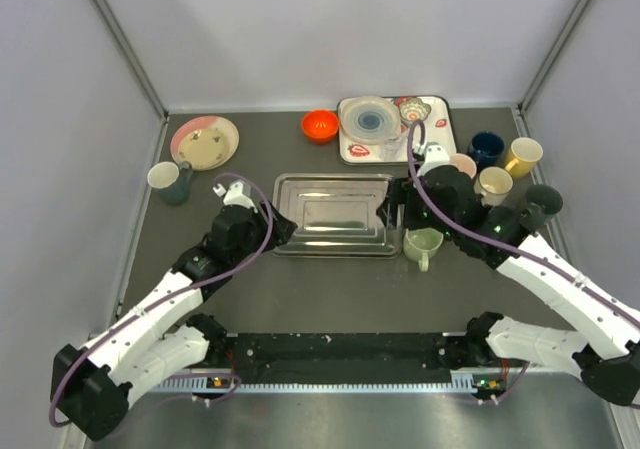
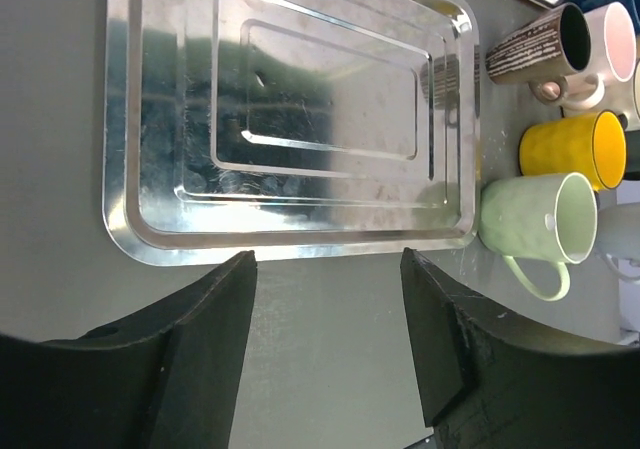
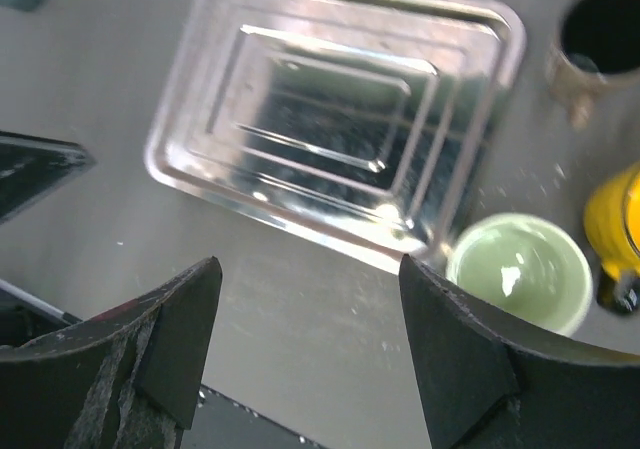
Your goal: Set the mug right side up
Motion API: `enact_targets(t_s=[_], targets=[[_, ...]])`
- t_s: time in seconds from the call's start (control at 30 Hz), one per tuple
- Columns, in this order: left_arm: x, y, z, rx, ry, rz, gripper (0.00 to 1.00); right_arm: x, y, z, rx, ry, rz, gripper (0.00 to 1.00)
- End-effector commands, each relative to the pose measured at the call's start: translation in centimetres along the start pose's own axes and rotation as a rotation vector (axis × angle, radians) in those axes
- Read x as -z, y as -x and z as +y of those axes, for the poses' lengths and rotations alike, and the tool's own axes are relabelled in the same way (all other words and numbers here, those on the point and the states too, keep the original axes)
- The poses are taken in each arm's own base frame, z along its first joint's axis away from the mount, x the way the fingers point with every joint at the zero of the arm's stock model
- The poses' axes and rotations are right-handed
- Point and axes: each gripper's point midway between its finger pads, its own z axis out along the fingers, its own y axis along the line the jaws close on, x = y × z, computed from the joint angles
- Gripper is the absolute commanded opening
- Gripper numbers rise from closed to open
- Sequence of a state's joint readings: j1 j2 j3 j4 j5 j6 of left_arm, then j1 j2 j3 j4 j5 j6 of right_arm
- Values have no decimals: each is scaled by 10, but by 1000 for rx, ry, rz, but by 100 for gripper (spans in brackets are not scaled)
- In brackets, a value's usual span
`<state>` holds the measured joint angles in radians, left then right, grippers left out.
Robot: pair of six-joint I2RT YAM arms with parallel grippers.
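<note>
From where I stand the job looks done. The green mug (image 1: 423,244) sits mouth up on the bench (image 1: 330,289), right of centre in the top view and just off the lower right corner of the tray (image 1: 330,214), its handle pointing toward the bottom of the frame. It is so close to that corner that I can't tell whether they touch.

Both claws are spread wide with nothing in them. The right claw (image 3: 310,269) hangs over the tray's near edge with the mug just to its right. The left claw (image 2: 328,264) hovers at the tray's opposite side, fingers aimed across it.

What worries me is the way out.

- **Right arm:** it stretches directly past the mug, with a yellow cup (image 1: 522,154) and several others crowded in the right of the frame. A low or sideways pull-back could catch the rim or handle and tip the mug over again, or shove it into the neighbours.
- **Tray:** it is loose metal. If the left claw drops or pushes forward it could slide the tray into the mug's base and topple it.
- **Second grab:** closing on the mug again would risk tipping it for no gain.

A straight lift before any sweep looks safest.
</note>
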<state>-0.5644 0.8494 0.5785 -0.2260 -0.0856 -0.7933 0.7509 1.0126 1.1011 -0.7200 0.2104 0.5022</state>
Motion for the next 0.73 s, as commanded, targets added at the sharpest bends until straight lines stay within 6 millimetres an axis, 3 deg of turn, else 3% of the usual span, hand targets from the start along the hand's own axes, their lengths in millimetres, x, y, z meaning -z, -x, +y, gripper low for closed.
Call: enact_targets(t_s=[0.0, 0.03, 0.13, 0.2, 0.4, 0.6, 0.7], targets=[[6, 23, -8, -15, 22, -54, 67, -7, 44, 55, 125, 207, -213, 72], [6, 22, -6, -14, 37, -45, 69, -10, 44, 73, 187, 243, -246, 72], [7, 24, 3, 16, 116, -42, 73, -22, 43, 82, 253, 215, -276, 75], [9, 31, 2, 56, 140, -55, 74, -33, 38, 81, 262, 192, -256, 75], [9, 32, 0, 74, 137, -62, 75, -38, 35, 84, 281, 216, -281, 77], [9, 33, 1, -40, 122, -51, 71, -55, 24, 61, 334, 89, -242, 91], [11, 33, 6, -98, 121, -68, 76, -57, 23, 52, 315, 43, -242, 99]])
